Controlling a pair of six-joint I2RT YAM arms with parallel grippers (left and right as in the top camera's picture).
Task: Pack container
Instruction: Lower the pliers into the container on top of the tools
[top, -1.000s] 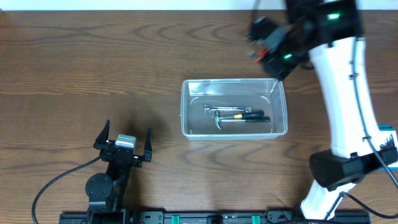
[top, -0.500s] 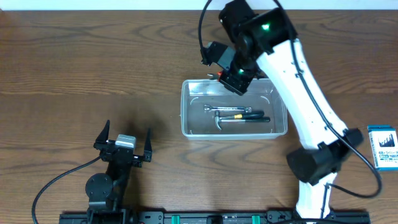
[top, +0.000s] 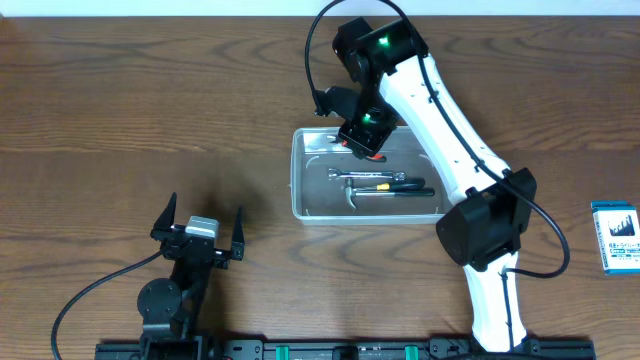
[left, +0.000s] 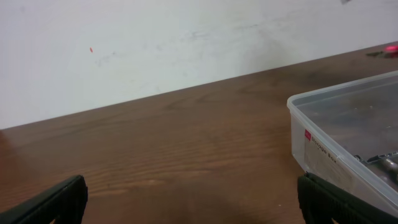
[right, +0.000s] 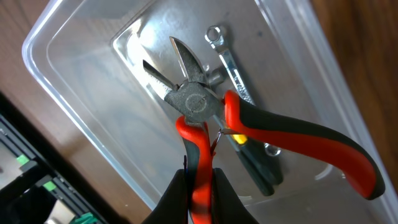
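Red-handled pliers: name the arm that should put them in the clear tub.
Right. The right tool grips one red handle of the red-and-black cutting pliers over the clear plastic rectangular container. The left tool sits open, empty, off to the container's side.

Counted on table (top: 120, 110):
- One clear container (top: 296, 178).
- Inside it: one silver wrench (right: 231, 61); one black-handled tool (top: 410, 190) with yellow mark; one more metal piece (top: 351, 201), kind unclear.
- One pair of red-handled cutters (right: 198, 107).
- One blue-and-white box (top: 616, 236).
- Two arms: left arm (top: 165, 300), right arm (top: 445, 115).
- Two grippers: left gripper (top: 205, 205), right gripper (right: 199, 182).
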